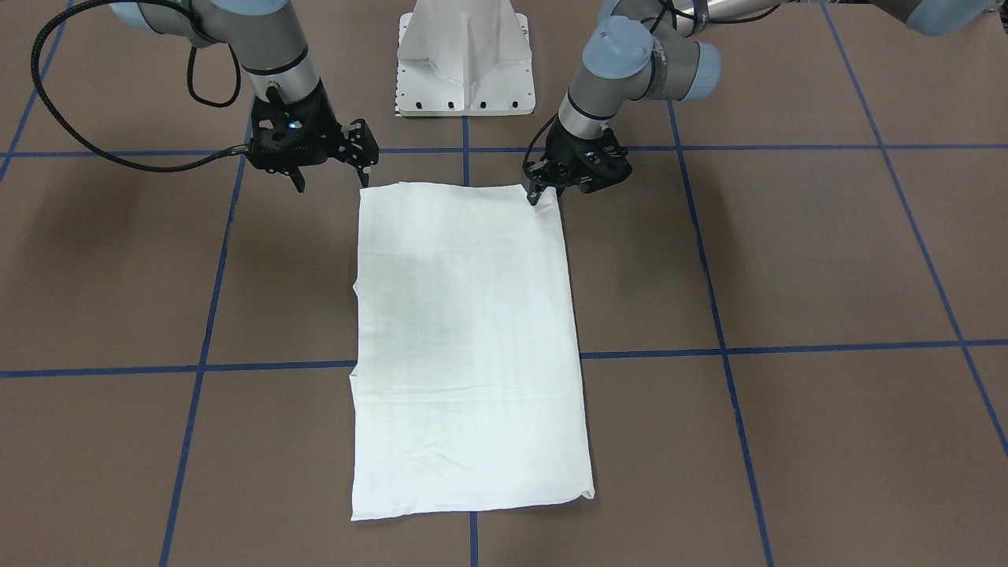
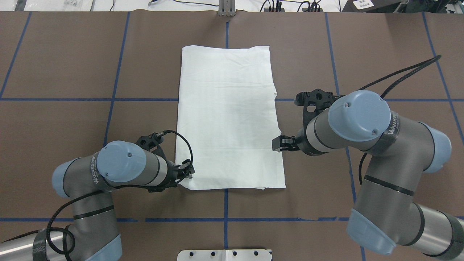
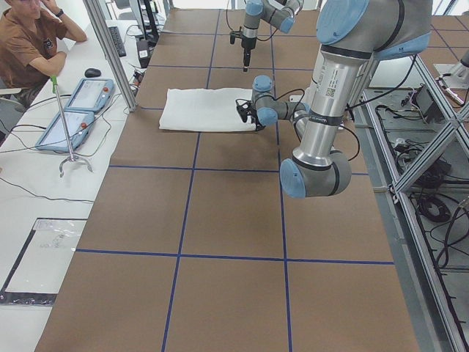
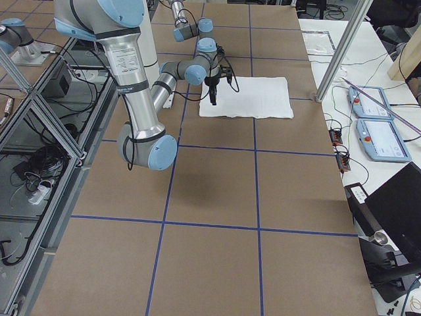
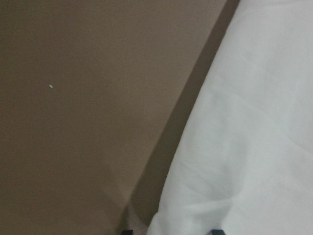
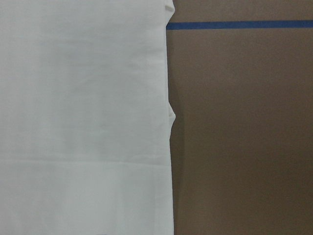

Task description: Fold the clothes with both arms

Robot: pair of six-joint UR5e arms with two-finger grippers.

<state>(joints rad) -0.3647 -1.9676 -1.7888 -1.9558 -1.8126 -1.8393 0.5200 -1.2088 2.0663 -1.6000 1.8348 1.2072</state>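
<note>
The clothes are one white shirt [image 1: 472,331] [image 2: 228,116], folded into a long plain rectangle that runs away from the robot on the brown table. My left gripper [image 1: 551,193] [image 2: 186,173] is low at the shirt's near corner. In the left wrist view its two fingertips [image 5: 217,231] stand apart at the bottom edge with white cloth [image 5: 254,147] between them, so it is open. My right gripper [image 1: 331,179] [image 2: 281,143] hangs above the other near corner, fingers spread wide and holding nothing. The right wrist view looks down on the shirt's side edge [image 6: 168,122].
The robot's white pedestal base [image 1: 465,63] [image 2: 224,255] stands at the near table edge. Blue tape lines [image 1: 787,348] grid the brown surface. A seated person [image 3: 33,37] and two control tablets [image 3: 77,110] are at a side bench beyond the table's far edge.
</note>
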